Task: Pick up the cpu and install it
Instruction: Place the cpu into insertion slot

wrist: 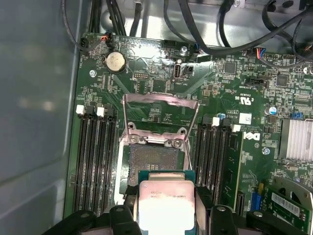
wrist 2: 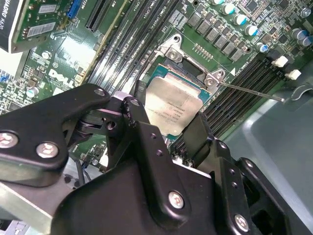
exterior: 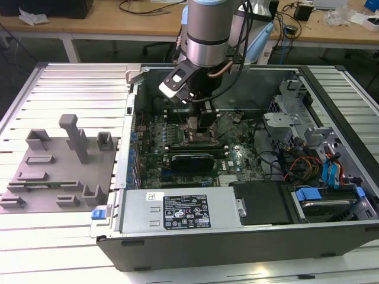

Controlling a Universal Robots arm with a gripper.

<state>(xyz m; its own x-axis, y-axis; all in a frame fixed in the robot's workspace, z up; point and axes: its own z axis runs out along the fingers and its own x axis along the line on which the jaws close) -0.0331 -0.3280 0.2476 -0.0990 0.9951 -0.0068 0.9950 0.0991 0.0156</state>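
In the exterior view we see the claw (exterior: pixel 200 121) reaching down from the arm into the open computer case (exterior: pixel 237 242). Its black tip is close over the green motherboard (exterior: pixel 237 157).

In the second wrist view the claw (wrist 2: pixel 171 117) is closed down to the width of the cpu (wrist 2: pixel 173 105). Its matte black fingers (wrist 2: pixel 146 142) press on two opposite edges of the chip. The cpu is a flat square with a dull silvery lid and a thin green rim, and it sits right between the fingertips. Just past the fingertips we see the socket (wrist 2: pixel 193 68) with its bright metal corners. Long dark memory slots (wrist 2: pixel 244 98) run beside it.

In the first wrist view the claw (wrist: pixel 166 208) clamps the cpu (wrist: pixel 166 198) from both sides. Beyond the fingertips the socket (wrist: pixel 152 161) lies uncovered, showing a fine grid of contacts. Its shiny load plate (wrist: pixel 161 110) is swung open farther off. The cpu overlaps the socket's nearer edge, but we cannot tell whether it touches. Memory slots (wrist: pixel 95 161) run along either side of the socket. A round silver coin cell (wrist: pixel 115 62) sits well beyond the claw.
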